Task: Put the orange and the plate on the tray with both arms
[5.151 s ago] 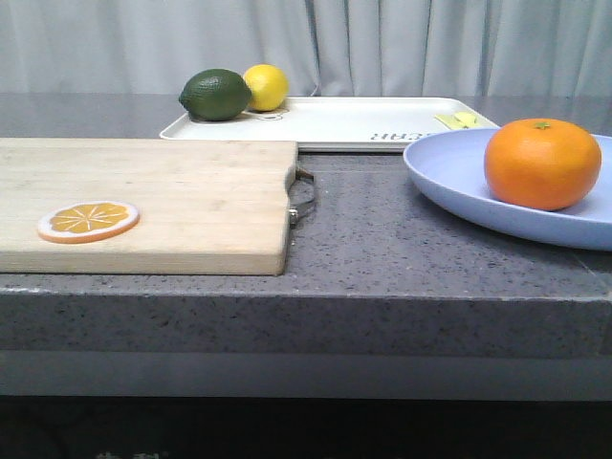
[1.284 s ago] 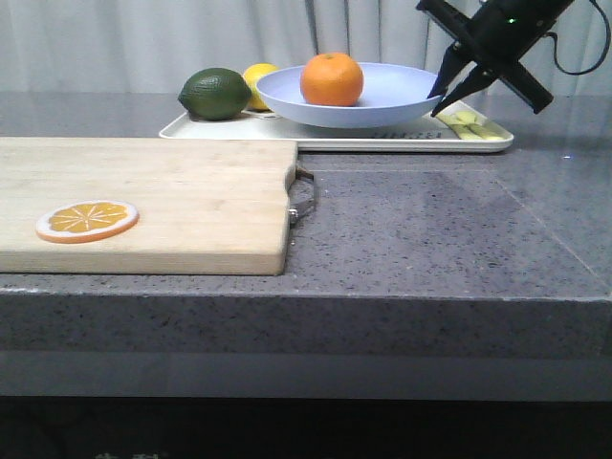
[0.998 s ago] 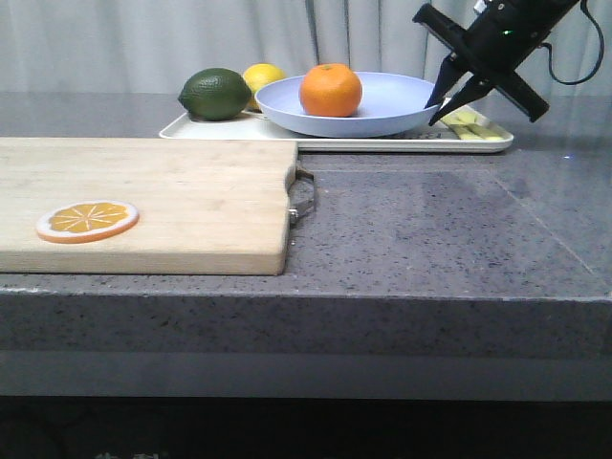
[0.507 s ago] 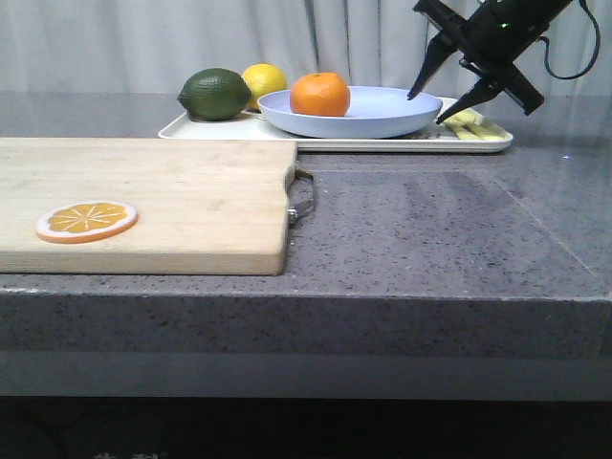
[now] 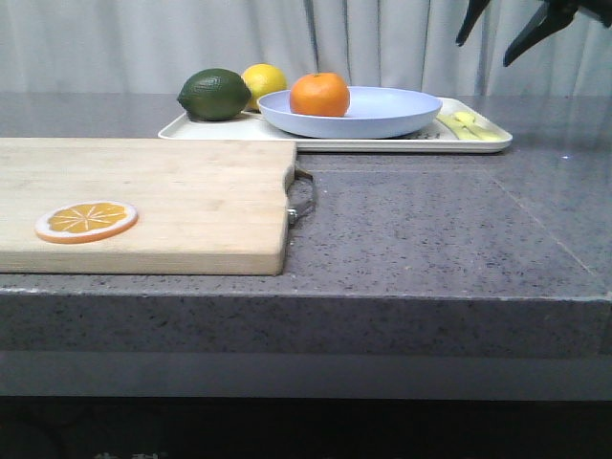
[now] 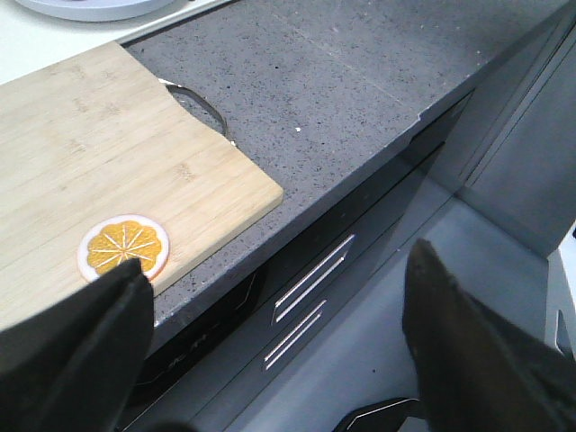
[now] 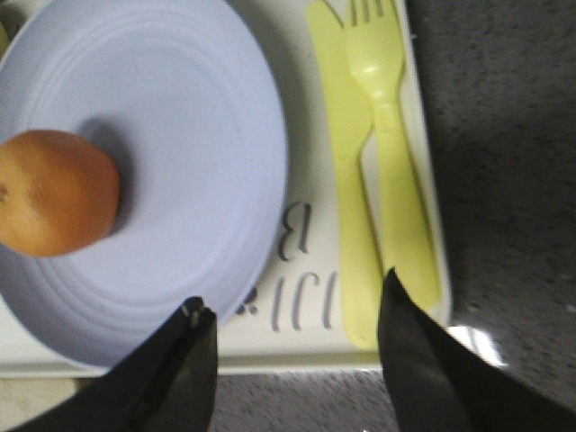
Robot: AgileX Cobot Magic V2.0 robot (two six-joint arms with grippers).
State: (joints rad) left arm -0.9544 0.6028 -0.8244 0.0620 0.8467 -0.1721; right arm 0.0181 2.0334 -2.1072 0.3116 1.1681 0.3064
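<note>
The orange sits in the lavender-blue plate, which rests on the off-white tray at the back of the counter. My right gripper is open and empty, raised above the tray's right end. In the right wrist view the orange lies in the plate on the tray, and the gripper hangs open above the tray's near rim. My left gripper is open and empty, off the counter's front edge.
A wooden cutting board with an orange slice lies at the front left. A green avocado and a yellow lemon sit on the tray's left end. A yellow knife and fork lie on its right end.
The plate with the orange was carried from the front right onto the tray and set down. My right gripper opened, let go of the plate's rim and rose up to the right.
</note>
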